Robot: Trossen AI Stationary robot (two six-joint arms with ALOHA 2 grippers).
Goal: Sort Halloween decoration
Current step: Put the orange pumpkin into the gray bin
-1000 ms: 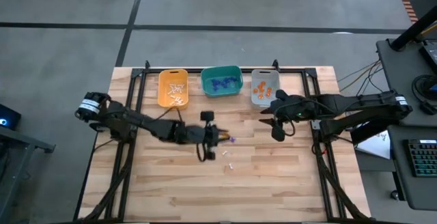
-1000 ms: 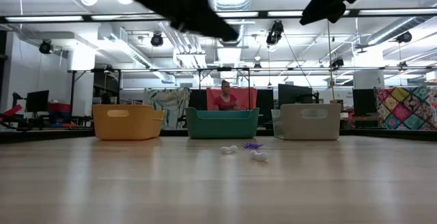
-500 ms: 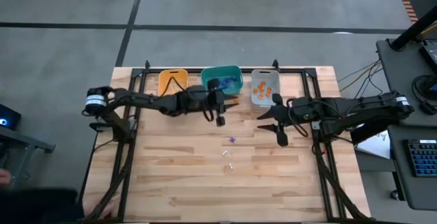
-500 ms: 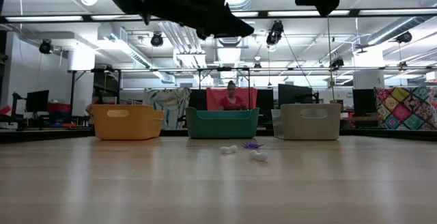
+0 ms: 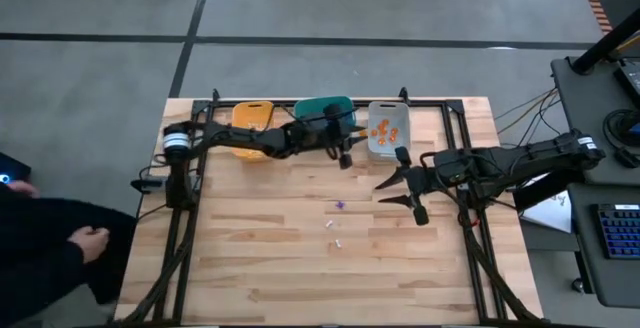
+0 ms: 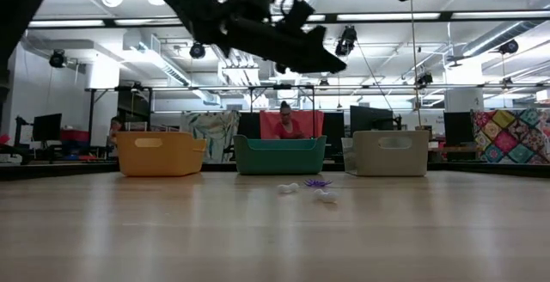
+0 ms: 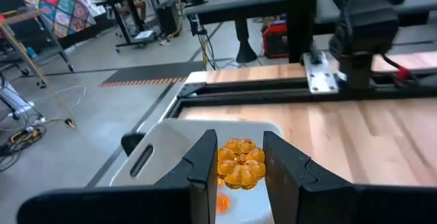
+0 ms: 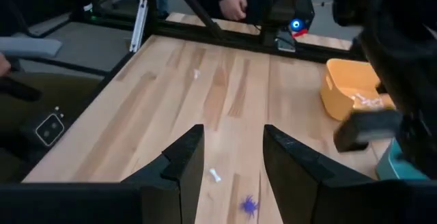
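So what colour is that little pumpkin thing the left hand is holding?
Orange. The small ribbed pumpkin trinket sits pinched between the left hand's fingers, clearest in the left wrist view.

Table [image 5: 280,258] is pale wood planks, smooth and matt; bins [image 6: 161,154] look like plain matt plastic; pumpkin [image 7: 241,164] glossy.

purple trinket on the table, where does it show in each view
High view: purple trinket on bare wood mid-table, in front of the teal bin.
Low view: centre of the picture, low on the tabletop.
Left wrist view: not in it.
Right wrist view: close in, between the open jaws of the right gripper.
Shared landmark: the yellow bin, seen in all but the left wrist view.
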